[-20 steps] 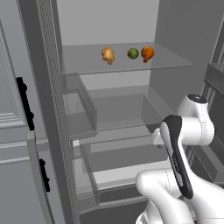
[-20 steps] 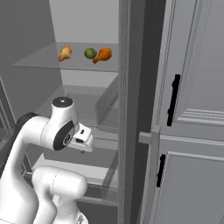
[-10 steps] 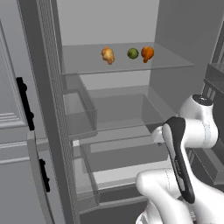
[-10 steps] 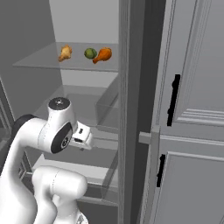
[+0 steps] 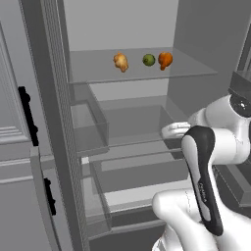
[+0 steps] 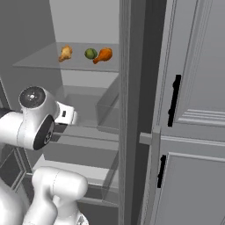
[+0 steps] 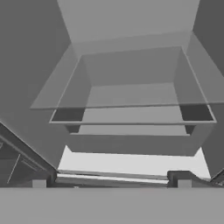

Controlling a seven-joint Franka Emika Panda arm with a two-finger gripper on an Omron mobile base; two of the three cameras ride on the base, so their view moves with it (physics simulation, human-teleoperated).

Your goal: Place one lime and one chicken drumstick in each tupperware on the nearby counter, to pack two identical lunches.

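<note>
Lime [image 5: 148, 60] sits on the shelf well above the open hand [image 7: 111, 185].

Open fridge [image 5: 127, 29] is showing a grey interior. Glass shelf [image 5: 98, 73] is sitting high up, with a tan chicken drumstick lying on its left part. Below, clear drawers [image 5: 122, 132] are stacking in tiers; the hand view is looking into a clear bin [image 7: 131, 83] over a white bottom panel [image 7: 131, 164]. Grey door with black handles [image 6: 175, 100] is standing at right, another handle [image 5: 27, 115] at left.
</note>
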